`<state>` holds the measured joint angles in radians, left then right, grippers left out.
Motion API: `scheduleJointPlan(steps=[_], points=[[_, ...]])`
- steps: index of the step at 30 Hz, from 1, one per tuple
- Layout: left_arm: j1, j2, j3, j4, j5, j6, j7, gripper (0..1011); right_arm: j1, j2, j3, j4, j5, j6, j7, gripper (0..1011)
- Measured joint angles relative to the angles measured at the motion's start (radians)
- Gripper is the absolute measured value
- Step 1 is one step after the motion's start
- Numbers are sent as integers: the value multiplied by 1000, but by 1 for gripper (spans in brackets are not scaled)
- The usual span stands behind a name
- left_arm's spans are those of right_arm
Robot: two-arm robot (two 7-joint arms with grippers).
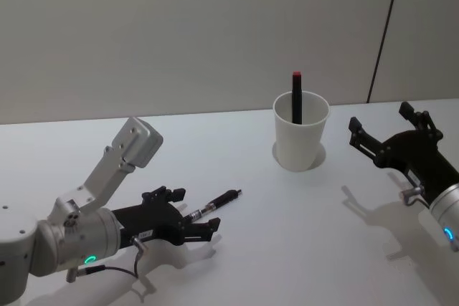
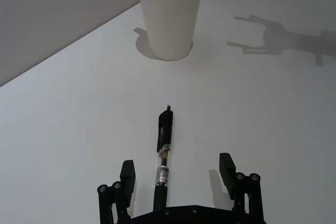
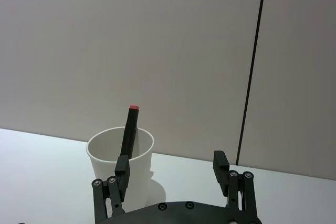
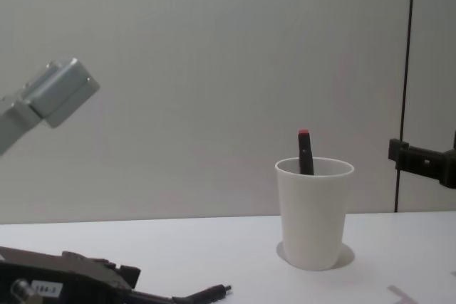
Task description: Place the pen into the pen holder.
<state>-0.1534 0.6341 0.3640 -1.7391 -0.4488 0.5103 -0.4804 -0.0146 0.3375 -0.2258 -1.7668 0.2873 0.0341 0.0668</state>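
A black pen with a clear middle section lies flat on the white table, its tip towards the pen holder. My left gripper is low over its rear end, open, with a finger on each side and not touching it. The pen holder, a white paper cup, stands upright farther back with a second, red-capped black pen leaning inside. My right gripper hovers open to the right of the cup, facing it.
The white table runs back to a plain grey wall with a dark vertical seam at the right. Bare tabletop lies between the pen and the cup.
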Motion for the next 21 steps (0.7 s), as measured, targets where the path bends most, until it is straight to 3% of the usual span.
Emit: scheduleJointPlan(steps=[8,21], points=[[-15,-17,8,18,5,22,5,1001,0,0,0,0,0,0,0,1002],[-35,-37,22,40,55,24,12,1001,0,0,0,0,0,0,0,1001]])
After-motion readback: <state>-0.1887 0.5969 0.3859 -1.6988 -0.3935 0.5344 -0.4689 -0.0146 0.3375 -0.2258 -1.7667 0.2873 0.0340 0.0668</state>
